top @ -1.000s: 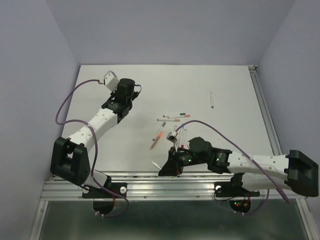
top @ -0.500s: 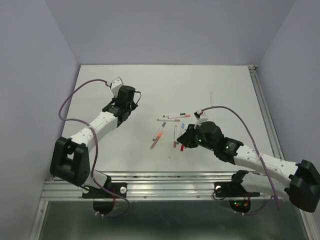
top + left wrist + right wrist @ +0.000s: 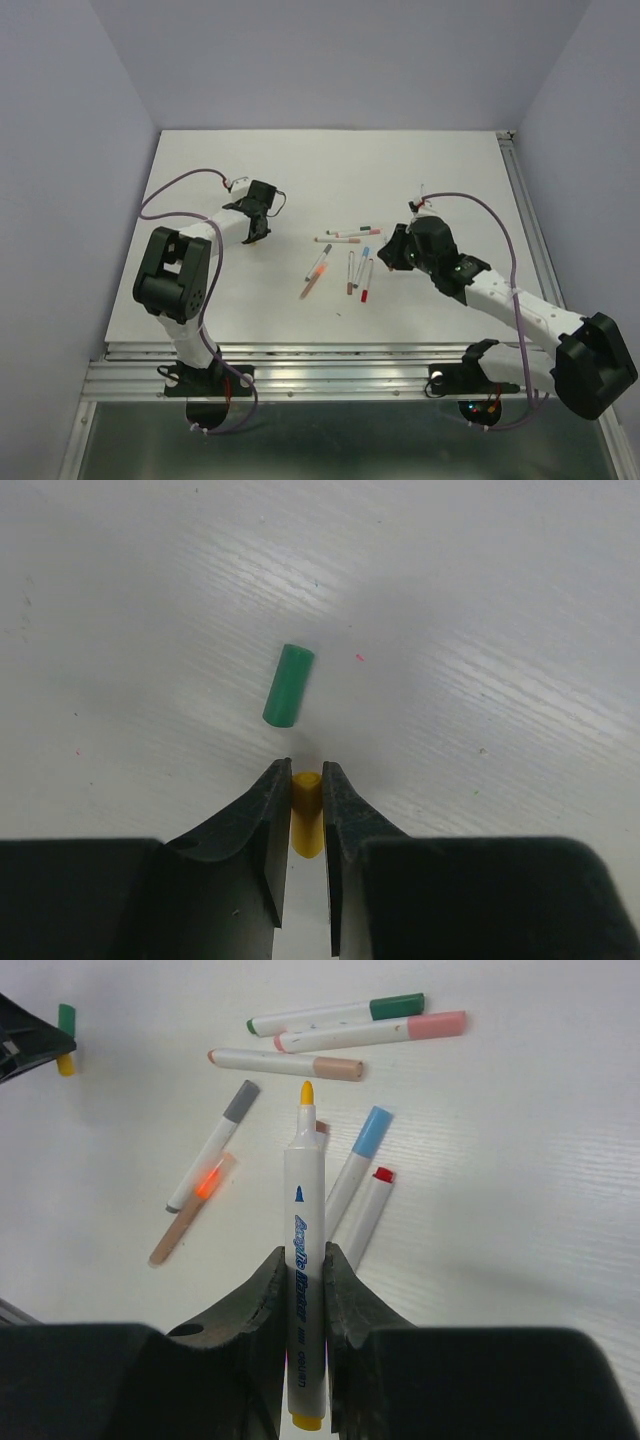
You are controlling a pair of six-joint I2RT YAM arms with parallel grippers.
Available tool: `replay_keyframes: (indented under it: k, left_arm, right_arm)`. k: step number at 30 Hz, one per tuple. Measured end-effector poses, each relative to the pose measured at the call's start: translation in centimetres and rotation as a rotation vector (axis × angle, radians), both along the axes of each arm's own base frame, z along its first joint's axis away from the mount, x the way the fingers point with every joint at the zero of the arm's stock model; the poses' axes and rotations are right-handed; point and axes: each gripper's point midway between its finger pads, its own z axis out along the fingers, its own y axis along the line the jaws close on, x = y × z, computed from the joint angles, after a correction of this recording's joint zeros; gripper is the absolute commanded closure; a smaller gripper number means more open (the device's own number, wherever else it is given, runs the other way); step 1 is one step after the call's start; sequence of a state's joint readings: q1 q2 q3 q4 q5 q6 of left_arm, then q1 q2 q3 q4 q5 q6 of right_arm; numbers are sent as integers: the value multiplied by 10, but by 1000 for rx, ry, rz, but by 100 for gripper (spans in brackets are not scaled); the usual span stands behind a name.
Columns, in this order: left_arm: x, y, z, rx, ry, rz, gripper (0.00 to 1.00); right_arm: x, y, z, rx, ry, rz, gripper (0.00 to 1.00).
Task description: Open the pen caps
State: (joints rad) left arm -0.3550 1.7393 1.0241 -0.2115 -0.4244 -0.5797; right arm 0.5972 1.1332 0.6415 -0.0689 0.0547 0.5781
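Note:
In the left wrist view my left gripper [image 3: 305, 780] is shut on a small yellow pen cap [image 3: 305, 820], held low over the white table. A loose green pen cap [image 3: 288, 685] lies just beyond the fingertips. My right gripper [image 3: 303, 1260] is shut on a white pen [image 3: 303, 1210] whose bare yellow tip points away from the camera. Below it lie several capped pens, with green [image 3: 397, 1005], pink [image 3: 437, 1024] and blue [image 3: 374, 1130] caps among them. From above, the left gripper [image 3: 258, 228] is left of the pen cluster [image 3: 345, 255] and the right gripper [image 3: 392, 250] is right of it.
More pens lie in the cluster: tan-capped [image 3: 337, 1068], grey-capped [image 3: 241, 1102], red-capped [image 3: 383, 1174], and an orange one [image 3: 190, 1222]. An aluminium rail [image 3: 330, 365] runs along the table's near edge and another along the right edge [image 3: 530, 220]. Purple cables loop over both arms.
The right arm swung from the near edge up to the right of the pens, carrying the pen. The left arm folded down and its gripper dropped low over the table.

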Motion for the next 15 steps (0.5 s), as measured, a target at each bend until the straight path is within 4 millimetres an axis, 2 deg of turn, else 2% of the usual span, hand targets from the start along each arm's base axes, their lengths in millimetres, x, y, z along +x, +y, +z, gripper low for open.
replay_keyframes:
  k: [1,9,15]
  left_arm:
    - [1,1,2,3,-1,0,67]
    - [8,-1,10,10,-15,-20,50]
    - [7,-3,9,3,-6,-31,40]
  right_arm:
    - [2,-3,-2,-6,4,-9,99]
    - [15,-29,-17,-47,45,-77,96]
    - [23,-50,-18,-76,55,-134,95]
